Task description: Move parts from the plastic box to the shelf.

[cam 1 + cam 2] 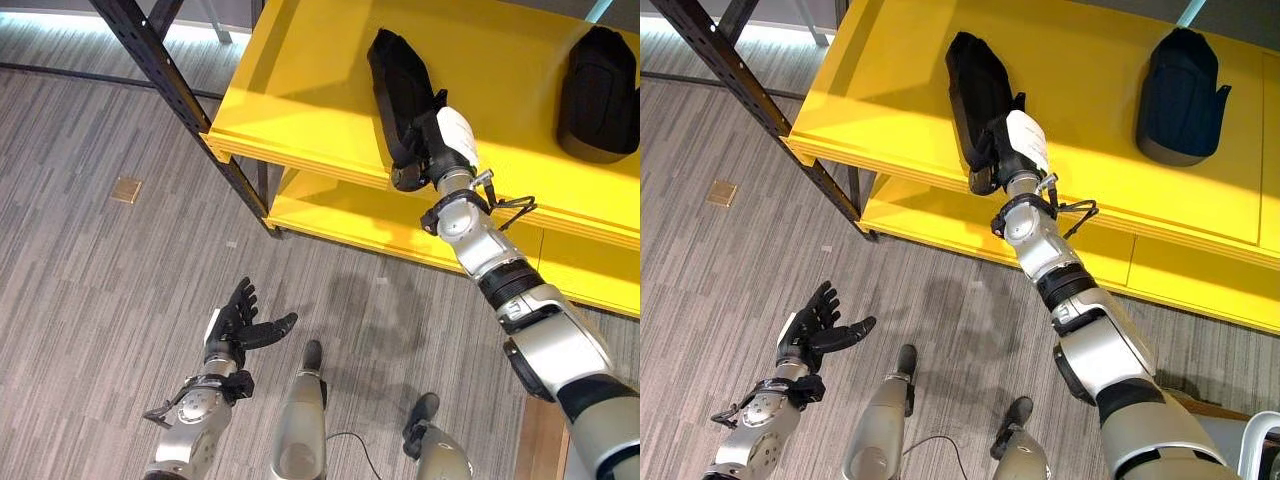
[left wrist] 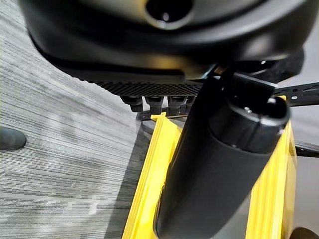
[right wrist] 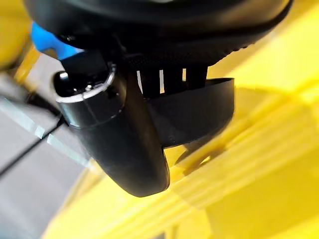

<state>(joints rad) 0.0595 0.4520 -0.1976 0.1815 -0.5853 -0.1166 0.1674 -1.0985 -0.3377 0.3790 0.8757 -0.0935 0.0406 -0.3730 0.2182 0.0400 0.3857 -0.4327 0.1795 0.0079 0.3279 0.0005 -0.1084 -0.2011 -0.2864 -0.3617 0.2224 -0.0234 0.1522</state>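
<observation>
A long black part (image 1: 398, 70) lies on the top level of the yellow shelf (image 1: 300, 110). My right hand (image 1: 422, 150) reaches over the shelf's front edge and is shut on the near end of this part. In the right wrist view its thumb (image 3: 119, 144) and fingers clamp the part's black rim (image 3: 204, 112). A second black part (image 1: 598, 90) rests further right on the same level. My left hand (image 1: 237, 325) hangs low over the floor, open with fingers spread and holding nothing.
The shelf has a lower yellow level (image 1: 330, 215) and a black metal upright (image 1: 170, 90) at its left corner. A small brass plate (image 1: 126, 189) is set in the grey floor. A pale container rim (image 1: 1262, 440) shows at the far lower right.
</observation>
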